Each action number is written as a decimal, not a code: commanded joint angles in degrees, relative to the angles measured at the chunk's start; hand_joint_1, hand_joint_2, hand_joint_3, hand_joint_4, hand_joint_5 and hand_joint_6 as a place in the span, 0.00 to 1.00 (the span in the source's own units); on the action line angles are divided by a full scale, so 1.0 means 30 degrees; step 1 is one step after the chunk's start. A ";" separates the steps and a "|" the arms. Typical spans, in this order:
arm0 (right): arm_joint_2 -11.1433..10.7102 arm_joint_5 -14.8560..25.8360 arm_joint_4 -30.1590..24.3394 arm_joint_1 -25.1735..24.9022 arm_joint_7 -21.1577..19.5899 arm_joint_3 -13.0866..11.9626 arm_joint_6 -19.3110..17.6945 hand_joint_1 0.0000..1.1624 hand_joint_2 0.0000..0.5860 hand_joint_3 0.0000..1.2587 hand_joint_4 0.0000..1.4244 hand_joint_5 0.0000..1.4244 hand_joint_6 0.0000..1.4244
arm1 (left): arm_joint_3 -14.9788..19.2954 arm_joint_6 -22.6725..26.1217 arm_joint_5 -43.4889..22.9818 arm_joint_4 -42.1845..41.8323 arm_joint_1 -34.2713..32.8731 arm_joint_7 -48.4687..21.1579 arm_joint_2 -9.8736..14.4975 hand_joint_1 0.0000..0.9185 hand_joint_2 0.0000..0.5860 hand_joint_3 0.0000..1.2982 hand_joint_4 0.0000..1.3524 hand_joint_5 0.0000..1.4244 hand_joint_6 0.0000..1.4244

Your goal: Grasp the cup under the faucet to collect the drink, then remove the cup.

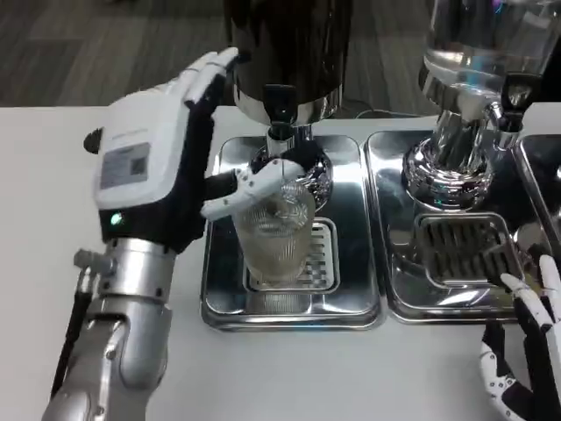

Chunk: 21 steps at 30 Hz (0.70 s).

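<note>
A clear ribbed cup stands upright on the grate of the left steel drip tray, right below the black faucet of the dark dispenser. My left hand is at the cup's left side with its back toward the camera. Its thumb lies across the front of the cup near the rim, while its fingers stretch straight out past the cup's left, apart from it. No stream from the faucet can be made out. My right hand rests at the table's near right corner, fingers spread, holding nothing.
A second dispenser with a clear vessel and chrome base stands on its own steel tray to the right, its tap pointing right. Bare white table lies in front of both trays and to the left.
</note>
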 commanded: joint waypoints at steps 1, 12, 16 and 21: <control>0.0005 0.0222 -0.0292 0.0475 -0.0377 -0.0331 -0.0301 0.37 0.93 0.21 0.01 0.00 0.06 | -0.0524 -0.0253 0.0282 0.0353 -0.0178 -0.0345 -0.0248 0.00 0.10 0.23 0.17 0.26 0.25; 0.0093 0.0317 -0.0238 0.0727 -0.0460 -0.0520 -0.0517 0.37 0.93 0.21 0.01 0.00 0.07 | -0.1061 -0.1359 0.0277 0.0828 0.0089 0.0226 -0.0368 0.01 0.15 0.38 0.30 0.36 0.33; 0.0143 0.0264 -0.0129 0.0595 -0.0405 -0.0435 -0.0527 0.37 0.93 0.21 0.01 0.00 0.08 | -0.0721 -0.1892 0.0210 0.0819 0.0345 0.0571 -0.0207 0.01 0.17 0.42 0.34 0.39 0.34; 0.0205 0.0162 -0.0060 0.0382 -0.0332 -0.0281 -0.0488 0.37 0.93 0.21 0.01 0.00 0.08 | -0.0467 -0.2274 0.0363 0.0799 0.0645 0.0884 0.0026 0.01 0.18 0.45 0.38 0.40 0.36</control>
